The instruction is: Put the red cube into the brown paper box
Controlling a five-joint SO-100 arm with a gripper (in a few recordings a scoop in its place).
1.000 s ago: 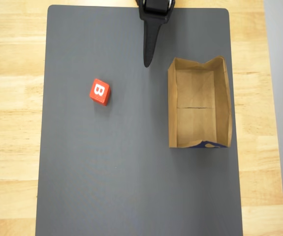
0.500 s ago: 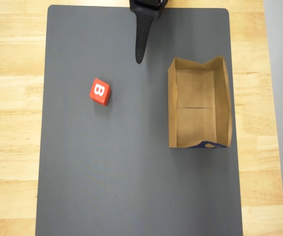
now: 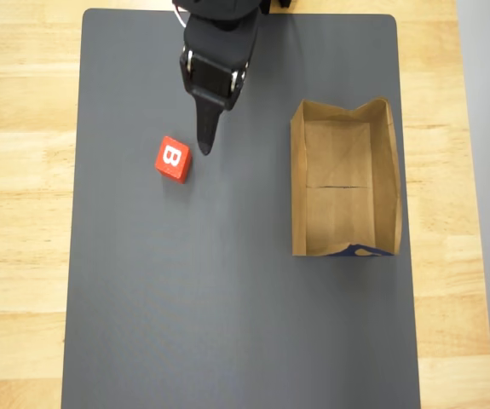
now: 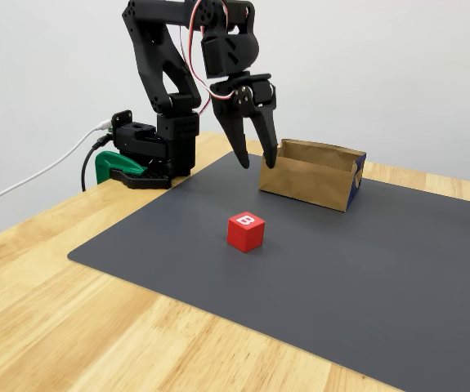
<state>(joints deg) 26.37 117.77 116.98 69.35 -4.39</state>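
The red cube (image 3: 173, 159) with a white "B" on top lies on the dark grey mat, left of centre in the overhead view; in the fixed view the red cube (image 4: 245, 231) sits in front of the arm. The brown paper box (image 3: 296, 187) rests on the right of the mat, nothing inside it, and shows as a low tan tray (image 4: 308, 175) in the fixed view. My black gripper (image 3: 204, 145) hangs above the mat just up and right of the cube. In the fixed view the gripper (image 4: 257, 162) points down, fingers a little apart, holding nothing.
The grey mat (image 3: 227, 298) covers most of a wooden table (image 3: 23, 213). The arm's base (image 4: 149, 151) and a green clamp (image 4: 112, 166) stand at the mat's far edge, with cables trailing off to the left.
The gripper has swung left and reached out over the mat, from near the top edge to right beside the cube. Cube and box have not moved.
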